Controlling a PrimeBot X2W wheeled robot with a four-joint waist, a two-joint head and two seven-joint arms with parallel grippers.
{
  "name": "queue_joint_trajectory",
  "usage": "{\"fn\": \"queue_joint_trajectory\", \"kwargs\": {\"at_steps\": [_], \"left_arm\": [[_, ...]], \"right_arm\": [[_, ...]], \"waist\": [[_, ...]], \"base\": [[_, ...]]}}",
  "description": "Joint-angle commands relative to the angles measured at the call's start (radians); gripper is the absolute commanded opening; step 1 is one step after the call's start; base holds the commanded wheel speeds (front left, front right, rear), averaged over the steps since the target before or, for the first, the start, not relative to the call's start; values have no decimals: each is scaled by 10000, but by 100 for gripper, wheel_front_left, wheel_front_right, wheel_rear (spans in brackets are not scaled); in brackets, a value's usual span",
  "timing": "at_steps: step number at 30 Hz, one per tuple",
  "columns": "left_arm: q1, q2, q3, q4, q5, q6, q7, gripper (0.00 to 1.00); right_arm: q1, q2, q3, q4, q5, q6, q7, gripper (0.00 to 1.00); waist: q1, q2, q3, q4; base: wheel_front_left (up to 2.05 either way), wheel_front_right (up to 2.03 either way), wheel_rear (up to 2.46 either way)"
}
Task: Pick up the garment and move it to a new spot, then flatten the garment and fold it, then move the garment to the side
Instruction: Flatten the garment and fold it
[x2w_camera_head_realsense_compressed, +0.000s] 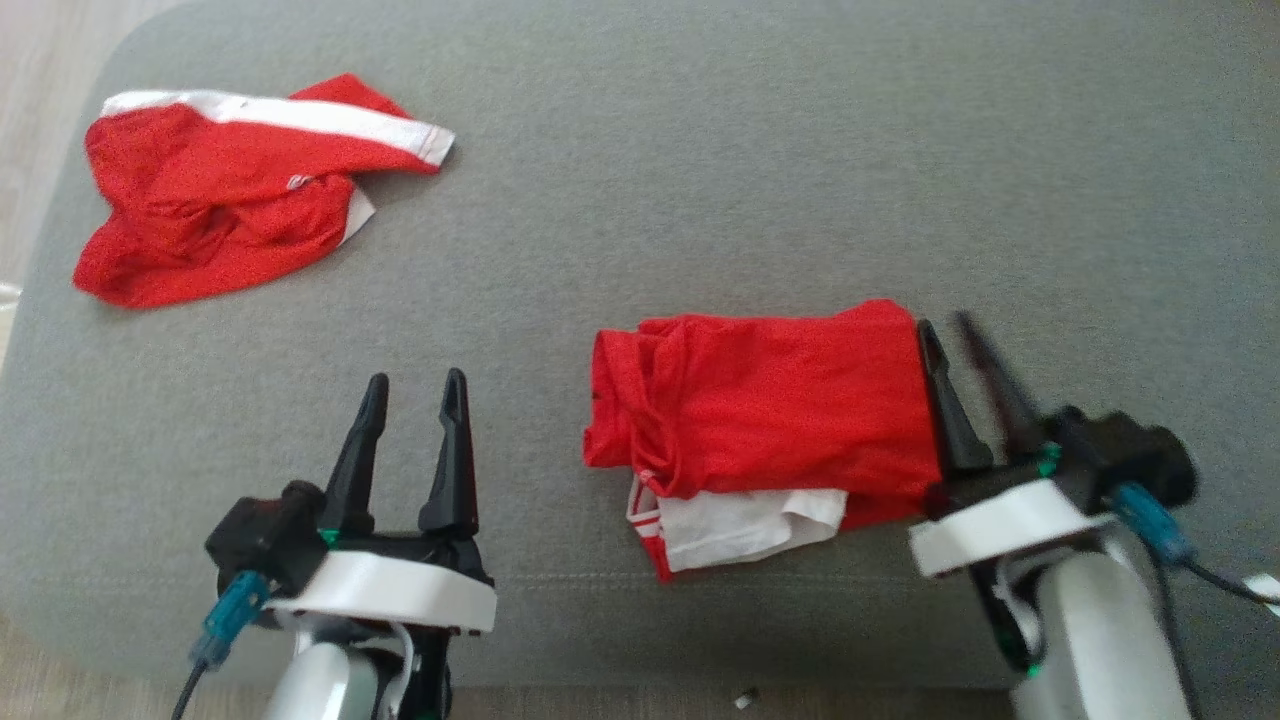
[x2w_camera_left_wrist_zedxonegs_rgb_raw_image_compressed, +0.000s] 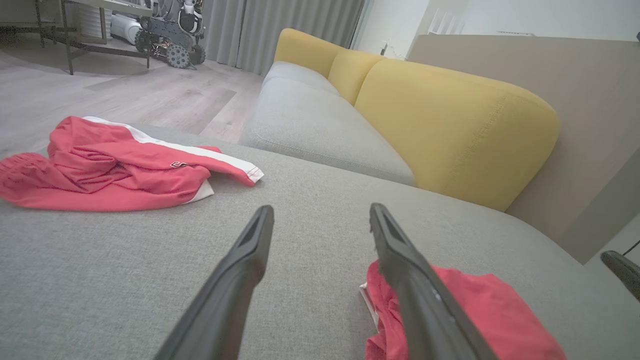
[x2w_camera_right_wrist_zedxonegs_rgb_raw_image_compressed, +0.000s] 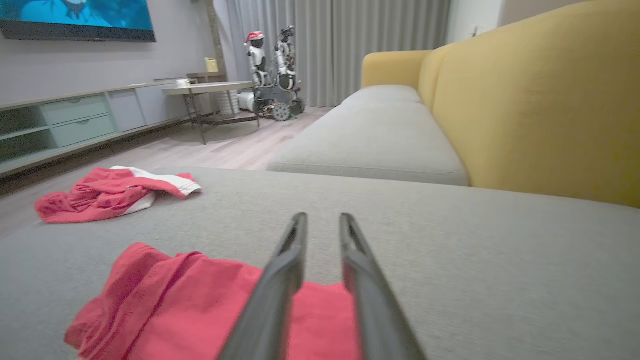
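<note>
A living room: wood floor (x2w_camera_right_wrist_zedxonegs_rgb_raw_image_compressed: 225, 150), grey curtains (x2w_camera_right_wrist_zedxonegs_rgb_raw_image_compressed: 350, 40), a wall screen (x2w_camera_right_wrist_zedxonegs_rgb_raw_image_compressed: 75, 17). The sofa (x2w_camera_left_wrist_zedxonegs_rgb_raw_image_compressed: 450, 115) has yellow backs and a broad grey seat (x2w_camera_head_realsense_compressed: 800, 150). On the seat a crumpled garment (x2w_camera_head_realsense_compressed: 220, 190) lies far left. The folded garment (x2w_camera_head_realsense_compressed: 770, 400) lies near the front, right of centre. The right pincer (x2w_camera_head_realsense_compressed: 947, 327), tips narrowly parted, sits at its right edge. The left pincer (x2w_camera_head_realsense_compressed: 415, 385) is spread wide, to its left.
</note>
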Motion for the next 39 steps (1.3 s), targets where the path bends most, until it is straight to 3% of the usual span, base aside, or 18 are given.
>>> {"fn": "queue_joint_trajectory", "kwargs": {"at_steps": [1, 12, 22, 30, 39], "left_arm": [[-501, 20, 241, -268, -9, -24, -122, 100], [-876, 20, 138, -274, -212, 45, -122, 100], [-968, 20, 107, -250, -297, 107, -122, 100], [-961, 20, 294, -253, -202, 98, -122, 100], [-860, 20, 377, -219, -83, -2, -122, 100]], "right_arm": [[-493, 101, 529, -162, 211, 63, 57, 0], [-2098, 121, 2754, 2216, 993, 63, 554, 0], [-2809, 125, 3951, 4366, 1659, 63, 494, 0], [-3312, 126, 3532, 4753, 2136, 63, -277, 0], [-2767, -287, 1809, 3131, 2254, 63, -545, 0]], "waist": [[0, 0, 171, 226], [0, 0, 897, 1241], [0, 0, 1002, 1536], [0, 0, 771, 988], [0, 0, 83, 77]], "base": [[0, 0, 0], [0, 0, 0], [0, 0, 0], [0, 0, 0], [0, 0, 0]]}}
